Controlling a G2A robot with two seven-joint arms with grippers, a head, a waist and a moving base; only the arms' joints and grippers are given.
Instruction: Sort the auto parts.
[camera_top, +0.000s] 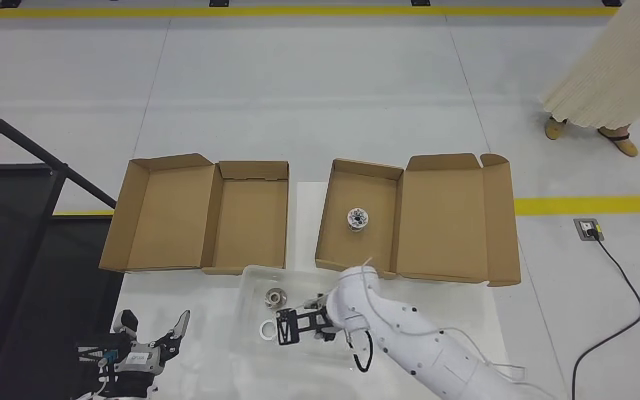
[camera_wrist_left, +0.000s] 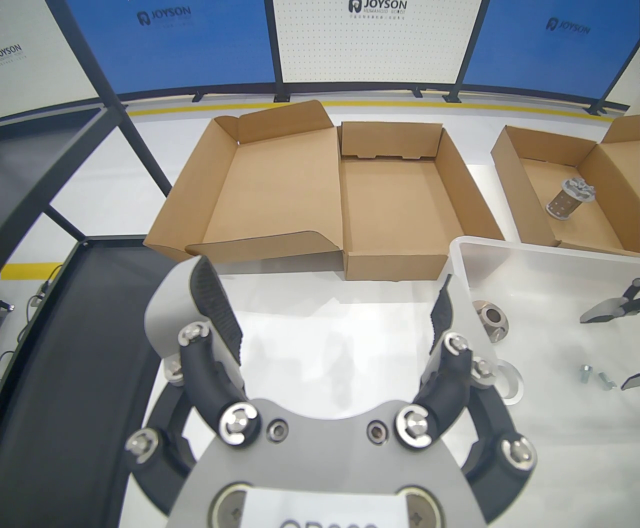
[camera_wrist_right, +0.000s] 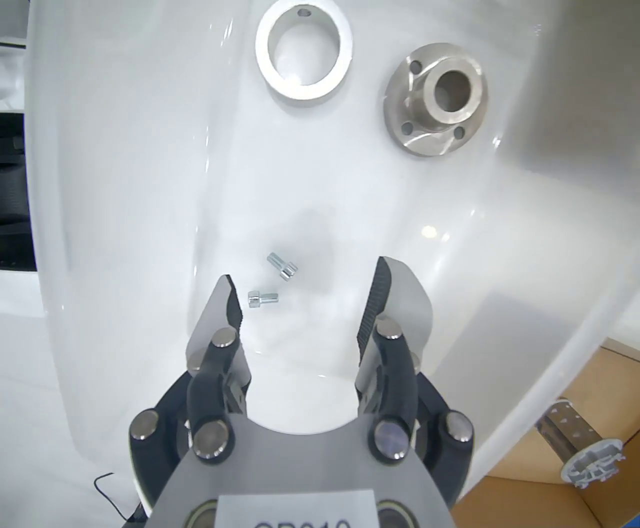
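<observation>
Two grippers, both spread wide and holding nothing, are at work here. At the lower left of the top view the left gripper (camera_top: 153, 325) hangs over the table (camera_top: 210, 310), well apart from any part. Above it, left of centre, the left box (camera_top: 195, 215) lies with its lid folded open. At lower centre sits the bin (camera_top: 250, 272), a clear tub with the unsorted parts. A flange (camera_top: 274, 296) lies near the bin's upper left corner and a ring (camera_top: 267, 329) just below it. Two screws (camera_wrist_right: 282, 267) lie loose on its floor. The right gripper (camera_top: 283, 328) is inside the bin, just right of the ring and pointing mostly down. In its wrist view the screws lie just ahead of its fingertips, closer to one finger than the other and touching neither. Right of centre the right box (camera_top: 420, 215) is also open, and a cylinder (camera_top: 358, 218) stands in its left compartment. By my reading the step in hand is a pick from the bin, with one part sorted and four left. Which part is the target I cannot tell. For a screw, the next move calls for shifting sideways to centre the jaws over it, dropping to the floor and closing nearly all the way, since the screws are small and lie flat. For the ring or flange, the gripper must first travel on past the screws.
</observation>
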